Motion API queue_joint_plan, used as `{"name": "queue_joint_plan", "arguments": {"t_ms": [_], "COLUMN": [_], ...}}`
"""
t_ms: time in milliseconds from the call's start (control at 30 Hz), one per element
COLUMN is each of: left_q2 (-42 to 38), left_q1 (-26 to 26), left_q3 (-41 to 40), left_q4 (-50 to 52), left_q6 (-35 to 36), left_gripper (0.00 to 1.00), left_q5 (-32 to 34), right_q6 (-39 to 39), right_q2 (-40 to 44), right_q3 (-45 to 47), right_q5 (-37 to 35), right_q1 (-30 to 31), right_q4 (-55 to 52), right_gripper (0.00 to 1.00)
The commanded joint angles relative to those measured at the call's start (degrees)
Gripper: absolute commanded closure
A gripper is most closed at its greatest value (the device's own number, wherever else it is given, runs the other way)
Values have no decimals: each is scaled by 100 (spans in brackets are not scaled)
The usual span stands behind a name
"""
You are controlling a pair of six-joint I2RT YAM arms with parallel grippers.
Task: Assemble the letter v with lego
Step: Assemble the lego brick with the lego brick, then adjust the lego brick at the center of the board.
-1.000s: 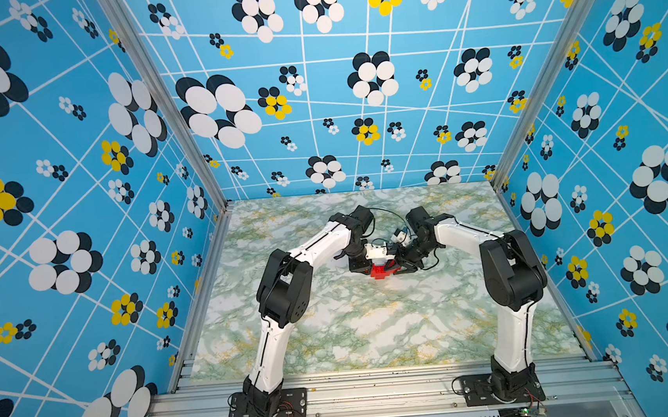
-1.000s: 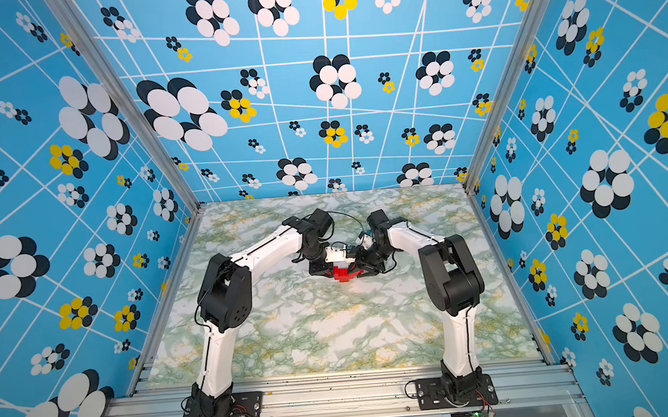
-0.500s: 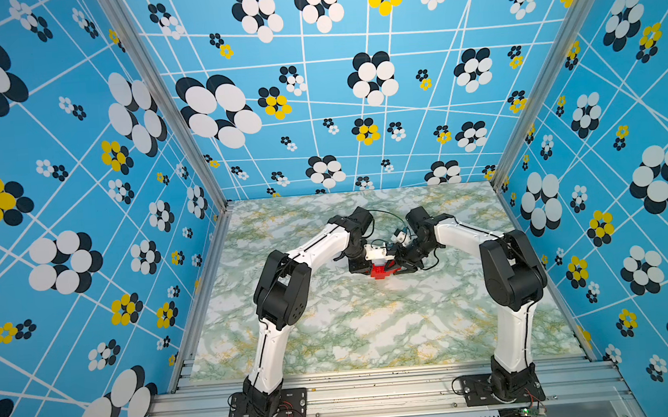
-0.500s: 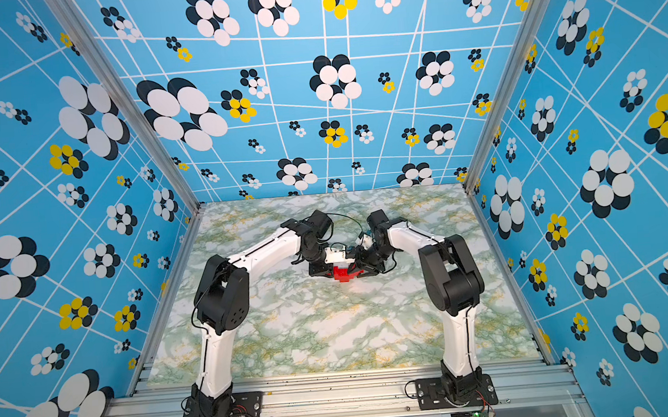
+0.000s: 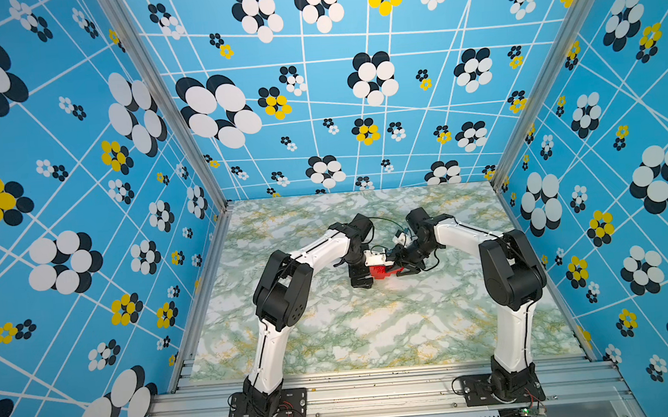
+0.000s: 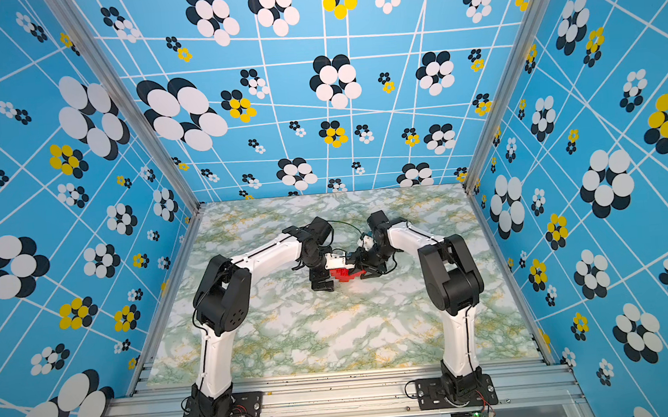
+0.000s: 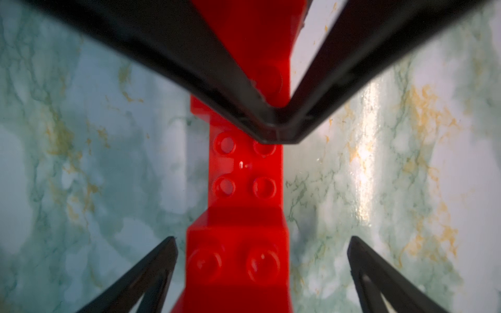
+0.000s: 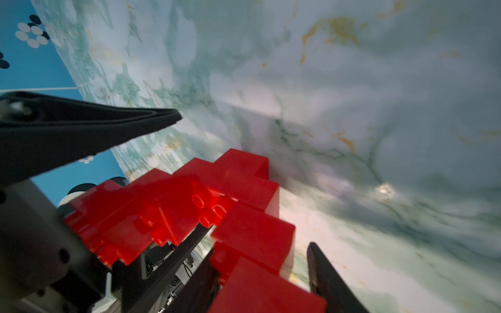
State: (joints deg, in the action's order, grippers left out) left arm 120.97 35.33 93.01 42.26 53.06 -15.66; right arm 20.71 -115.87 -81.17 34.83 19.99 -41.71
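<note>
V (image 5: 382, 271) stands free on the table (image 5: 375, 336)
Left gripper (image 7: 263, 238) wide, right gripper (image 8: 244, 181) half open, neither grips; the V runs straight ahead between left fingers (image 7: 151, 271), so retreat should follow it

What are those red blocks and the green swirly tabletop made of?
The red bricks look like hard moulded plastic, glossy: crisp edges, round studs and small bright glints. The tabletop looks like a printed marble pattern on a smooth, slightly shiny sheet, judging by the streak of reflected light; real stone cannot be ruled out.
</note>
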Motion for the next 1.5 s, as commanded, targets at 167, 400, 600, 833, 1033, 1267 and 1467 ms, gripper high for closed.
{"name": "queue_joint_plan", "arguments": {"t_ms": [167, 400, 600, 833, 1033, 1267, 1467], "left_q2": [-1192, -1748, -2043, -3106, -4260, -5356, -5639], "left_q1": [-83, -123, -196, -465, -948, -1524, -1617], "left_q3": [-512, -860, -1022, -2069, -3225, -4323, -4604], "left_q4": [-867, -997, -1223, -2444, -3089, -3293, -3122], "left_q6": [-369, -497, -926, -2776, -4904, -6007, -6003], "left_gripper": [1, 1, 0, 1, 1, 1, 1], "left_q5": [-773, -805, -753, -486, -494, -902, -818], "right_q6": [-207, -461, -995, -3909, -6054, -6834, -7123], "right_q2": [76, 387, 651, 1256, 964, -66, -747], "right_q3": [-210, -430, -866, -1500, -1749, -2584, -3158], "right_q5": [-306, -498, -728, -2197, -3076, -2895, -2789], "right_q1": [117, 119, 118, 159, 785, 1073, 1214], "right_q4": [-474, -885, -1474, -1976, -1763, -2299, -2795], "right_gripper": [28, 15, 12, 1, 3, 6, 9]}}
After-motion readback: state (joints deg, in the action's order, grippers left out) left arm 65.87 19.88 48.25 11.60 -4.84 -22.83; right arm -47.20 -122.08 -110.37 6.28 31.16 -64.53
